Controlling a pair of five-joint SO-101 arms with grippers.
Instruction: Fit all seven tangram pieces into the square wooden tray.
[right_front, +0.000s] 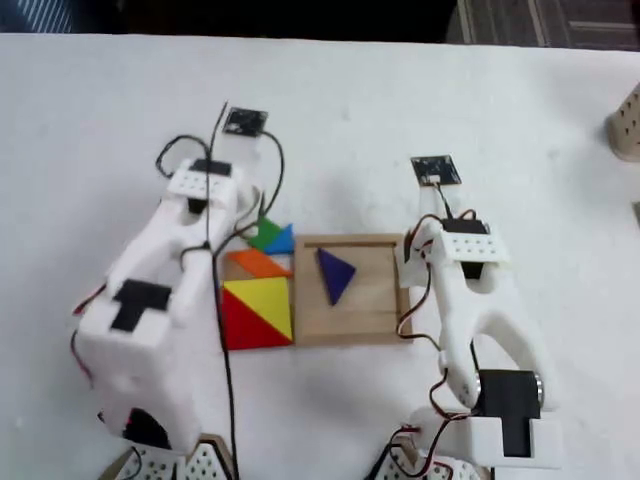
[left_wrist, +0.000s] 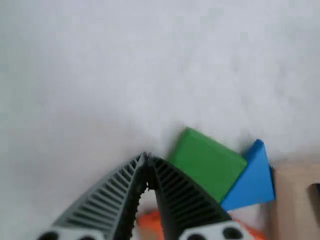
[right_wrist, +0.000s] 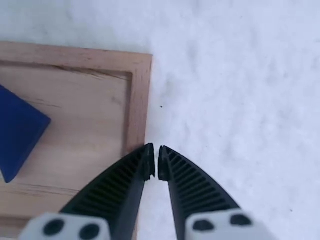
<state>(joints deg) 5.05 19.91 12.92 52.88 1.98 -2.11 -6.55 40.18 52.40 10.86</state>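
The square wooden tray (right_front: 372, 323) lies between the arms and holds one dark blue triangle (right_front: 335, 273). Just left of it lie a green piece (right_front: 262, 235), a light blue triangle (right_front: 284, 241), an orange piece (right_front: 257, 263), a yellow triangle (right_front: 264, 298) and a red triangle (right_front: 243, 326). My left gripper (left_wrist: 146, 159) is shut and holds nothing, its tips on the cloth beside the green piece (left_wrist: 207, 162), with the light blue triangle (left_wrist: 252, 180) beyond. My right gripper (right_wrist: 154, 150) is shut and holds nothing, just outside the tray's rim (right_wrist: 140, 100). The dark blue triangle (right_wrist: 20, 132) lies inside.
A white cloth covers the table. Two small black boards (right_front: 245, 122) (right_front: 436, 170) with cables are mounted on the arms. A pale wooden block (right_front: 625, 125) stands at the right edge. A black cable (right_front: 222, 330) runs over the left arm (right_front: 160, 290).
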